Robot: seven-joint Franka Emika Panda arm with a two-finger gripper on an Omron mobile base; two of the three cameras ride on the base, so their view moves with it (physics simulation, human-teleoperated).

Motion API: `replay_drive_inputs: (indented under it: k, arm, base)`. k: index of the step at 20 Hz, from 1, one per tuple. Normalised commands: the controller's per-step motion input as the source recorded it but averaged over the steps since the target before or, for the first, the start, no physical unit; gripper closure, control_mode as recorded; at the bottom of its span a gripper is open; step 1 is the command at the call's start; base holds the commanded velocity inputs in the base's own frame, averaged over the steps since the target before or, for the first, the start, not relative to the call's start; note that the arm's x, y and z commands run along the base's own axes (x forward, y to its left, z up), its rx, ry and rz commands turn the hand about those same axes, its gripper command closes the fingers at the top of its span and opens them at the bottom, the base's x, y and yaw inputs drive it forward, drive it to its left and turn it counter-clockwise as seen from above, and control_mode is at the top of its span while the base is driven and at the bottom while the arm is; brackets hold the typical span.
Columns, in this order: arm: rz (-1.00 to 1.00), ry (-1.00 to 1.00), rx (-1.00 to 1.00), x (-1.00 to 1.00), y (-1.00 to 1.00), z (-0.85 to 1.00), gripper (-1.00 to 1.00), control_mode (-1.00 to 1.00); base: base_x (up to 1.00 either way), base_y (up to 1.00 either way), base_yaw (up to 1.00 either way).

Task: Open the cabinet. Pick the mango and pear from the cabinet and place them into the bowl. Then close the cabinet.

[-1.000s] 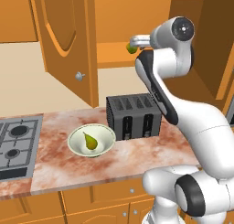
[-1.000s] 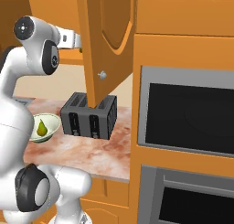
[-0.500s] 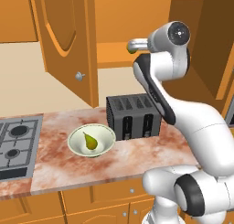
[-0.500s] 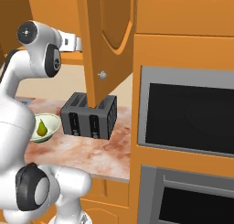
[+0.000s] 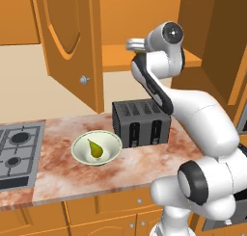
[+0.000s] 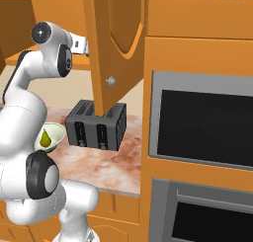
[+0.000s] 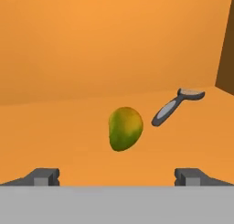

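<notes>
Open gripper (image 7: 117,176) faces the mango (image 7: 125,128), lying center frame on the cabinet (image 5: 159,57) shelf.
Smooth, rounded and likely slippery, it probably suits a grasp across its narrower middle; jaws stand wide apart.

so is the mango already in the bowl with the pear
No, the mango lies on the cabinet shelf beside a peeler, while the bowl holds just the pear.
</notes>
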Motion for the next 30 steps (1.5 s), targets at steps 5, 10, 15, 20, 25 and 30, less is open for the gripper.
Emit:
replay_drive_inputs:
  k: [5, 10, 15, 20, 25, 30]
  arm:
    - [0.0, 0.08, 0.0, 0.25, 0.01, -0.03, -1.0, -1.0]
    - [0.0, 0.01, 0.0, 0.04, 0.0, -0.04, -1.0, -1.0]
    - [0.0, 0.0, -0.02, 0.02, 0.0, -0.16, -1.0, -1.0]
    - [0.0, -0.01, -0.04, 0.0, -0.05, -0.21, -1.0, -1.0]
    - [0.0, -0.06, -0.01, 0.0, -0.15, -0.12, -1.0, -1.0]
    - [0.0, -0.01, 0.0, 0.19, -0.02, -0.08, -1.0, -1.0]
  base:
    - [0.0, 0.0, 0.0]
    - [0.0, 0.0, 0.0]
    - [0.0, 0.0, 0.0]
    - [0.0, 0.0, 0.0]
    - [0.0, 0.0, 0.0]
    - [0.0, 0.0, 0.0]
